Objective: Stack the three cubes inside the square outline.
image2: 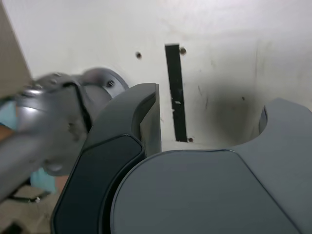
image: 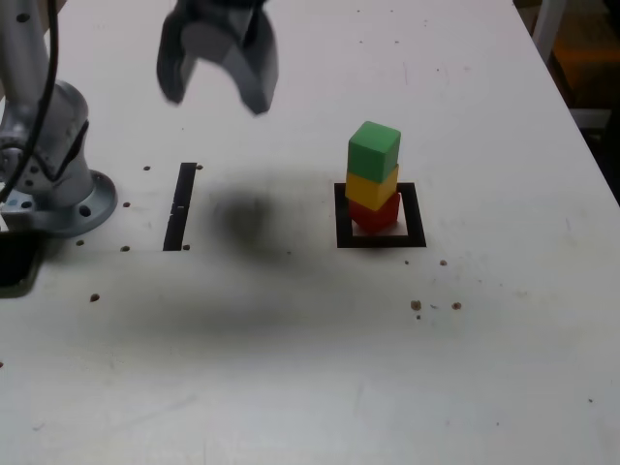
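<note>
A: Cubes first. We see all three in one stack: the red cube (image: pixel 376 212) at the bottom, the yellow cube (image: pixel 371 185) on it, the green cube (image: pixel 374 148) on top, each turned a little off the one beneath.

B: And the outline (image: pixel 380 240)?

A: The stack stands inside it, toward the front edge, with the red cube's near corner close to the front tape. We cannot tell whether the red cube overlaps the tape at the rear.

B: We find the gripper (image: pixel 215 89) well away from the outline, up in the air toward the exterior view's left. Its jaws stand apart and nothing sits between them.

A: The wrist view agrees: between the two fingers (image2: pixel 146 122) we see only bare table (image: pixel 310 368) and the strip (image2: pixel 175 92).

B: In the exterior view the strip (image: pixel 180 205) lies flat, well to the left of the outline, running front to back.

A: Farther left again from the outline stands the arm's base (image: pixel 58 184), bolted to the table. A soft shadow lies on the table between strip and outline.
</note>
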`<action>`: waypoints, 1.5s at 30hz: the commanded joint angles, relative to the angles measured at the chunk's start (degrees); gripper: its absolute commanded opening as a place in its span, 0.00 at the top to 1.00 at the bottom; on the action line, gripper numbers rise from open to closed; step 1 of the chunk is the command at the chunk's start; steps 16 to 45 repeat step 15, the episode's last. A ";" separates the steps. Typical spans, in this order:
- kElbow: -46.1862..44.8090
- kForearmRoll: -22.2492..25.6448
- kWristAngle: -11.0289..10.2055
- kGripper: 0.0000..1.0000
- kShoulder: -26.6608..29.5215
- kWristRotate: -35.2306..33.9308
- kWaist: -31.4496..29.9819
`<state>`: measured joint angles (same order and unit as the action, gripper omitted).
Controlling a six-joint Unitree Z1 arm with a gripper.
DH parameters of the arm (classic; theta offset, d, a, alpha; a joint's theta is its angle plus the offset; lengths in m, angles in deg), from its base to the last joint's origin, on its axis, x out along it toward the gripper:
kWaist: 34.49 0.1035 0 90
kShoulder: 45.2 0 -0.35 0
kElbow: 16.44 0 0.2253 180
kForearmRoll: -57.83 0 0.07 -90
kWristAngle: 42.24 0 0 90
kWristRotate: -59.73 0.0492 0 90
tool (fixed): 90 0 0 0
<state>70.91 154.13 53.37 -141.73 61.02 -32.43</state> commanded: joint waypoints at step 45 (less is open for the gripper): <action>-21.10 -22.67 11.87 0.22 0.72 1.20 0.32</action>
